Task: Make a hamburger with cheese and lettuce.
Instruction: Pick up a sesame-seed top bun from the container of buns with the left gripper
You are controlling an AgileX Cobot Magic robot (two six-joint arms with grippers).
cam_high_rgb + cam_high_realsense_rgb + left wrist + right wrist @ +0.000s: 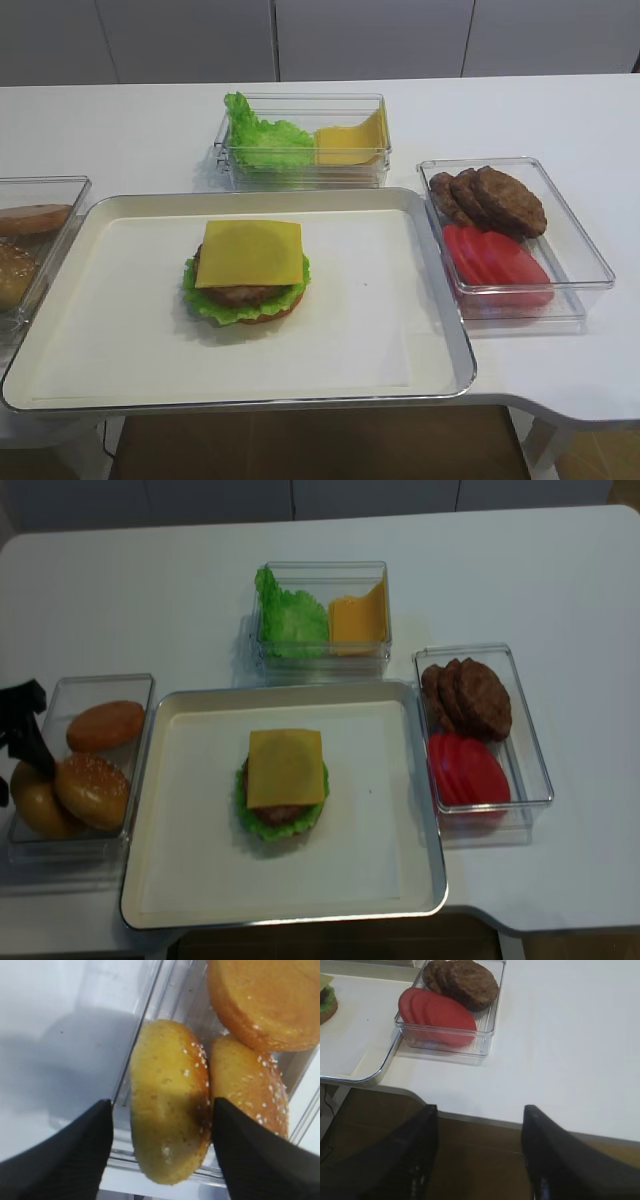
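Hamburger (pixel 246 275): 1 cheese (pixel 250 253), 1 lettuce (pixel 238 302), w/o top bun.

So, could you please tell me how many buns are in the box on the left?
3: one plain bun at the back, two sesame-seeded buns at the front, one inner, one outer. More could be hidden underneath.

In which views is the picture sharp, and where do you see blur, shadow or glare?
The exterior high view is evenly lit and fairly sharp; the cheese casts only a soft shadow on the tray. The right wrist view is clear on the tomato slices, but the right gripper is dark. In the left wrist view the left gripper is blurred and shades the sesame bun.
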